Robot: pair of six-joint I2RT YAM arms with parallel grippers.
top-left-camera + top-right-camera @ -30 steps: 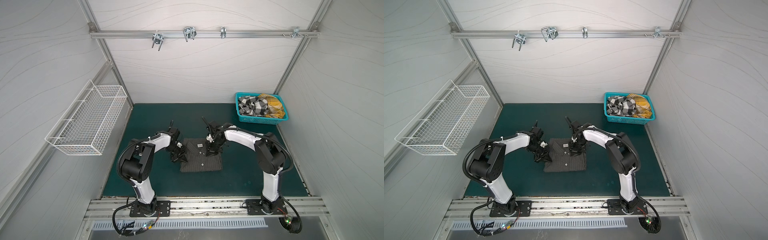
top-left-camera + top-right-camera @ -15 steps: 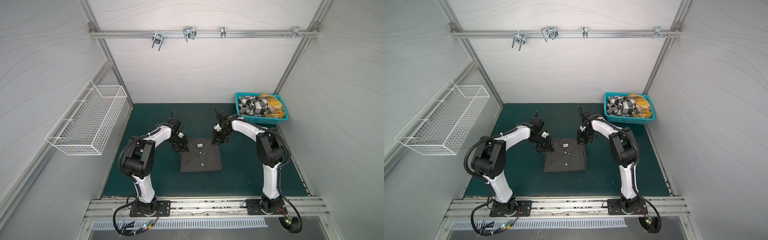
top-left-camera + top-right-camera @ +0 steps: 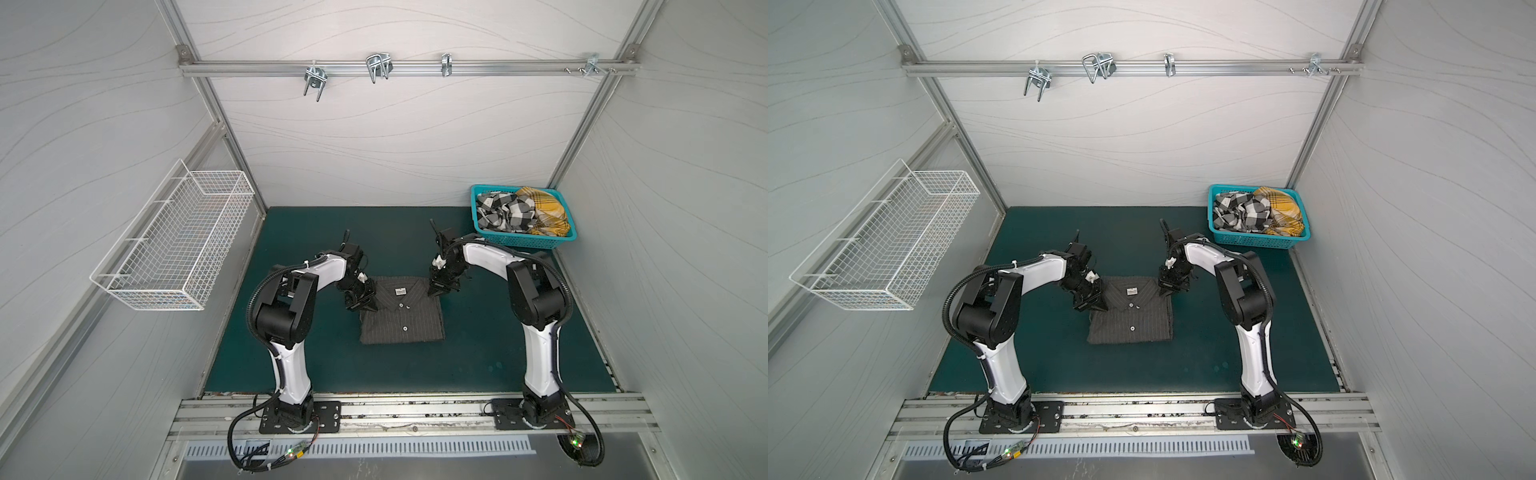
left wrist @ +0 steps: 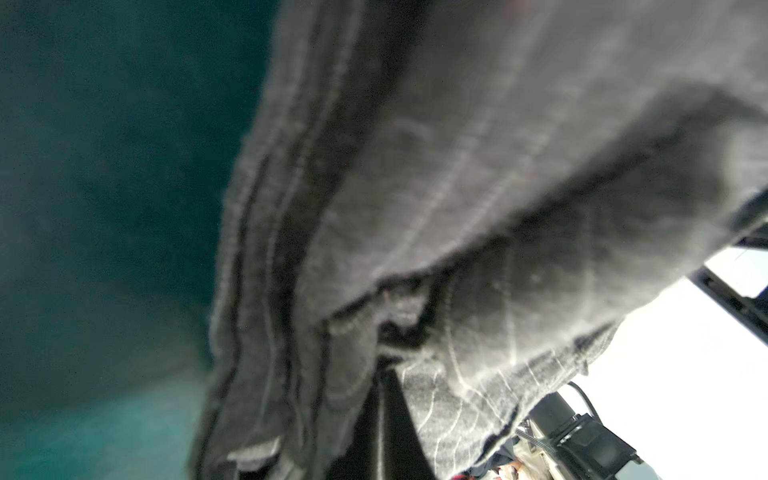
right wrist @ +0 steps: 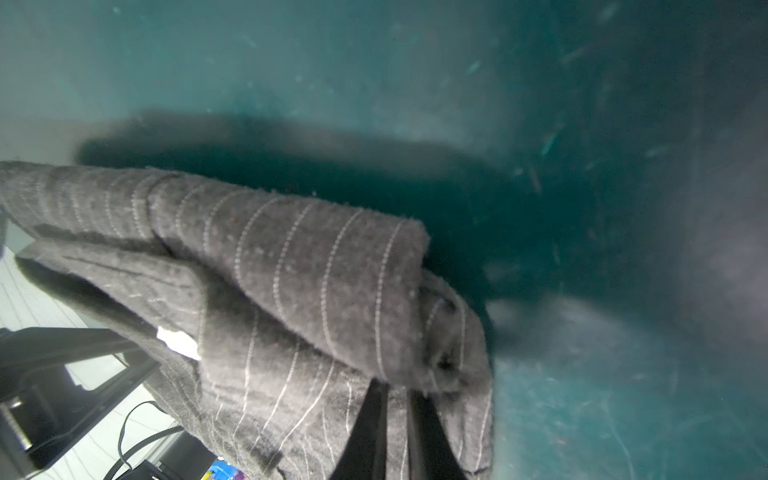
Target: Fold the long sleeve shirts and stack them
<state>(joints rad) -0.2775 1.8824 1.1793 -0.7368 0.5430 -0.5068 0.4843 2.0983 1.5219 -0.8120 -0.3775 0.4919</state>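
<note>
Folded pinstriped shirt point(image 3: 401, 322) on counter point(image 3: 498, 332): limp, light, I judge, best held at shoulder corners. My right pincer point(image 5: 397, 395) pinches one, narrow; left pincer point(image 3: 368, 306) is cloth-hidden, so I cannot tell.

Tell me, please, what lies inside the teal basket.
A black-and-white checked shirt and a mustard plaid shirt, both crumpled, fill the teal basket; anything beneath them is covered.

No legible text found. One white label point(image 3: 400, 292) sits at the collar of the pinstriped shirt point(image 3: 401, 322), between the left gripper point(image 3: 369, 306) and the right gripper point(image 3: 435, 292). It carries dark print, too small to read.
</note>
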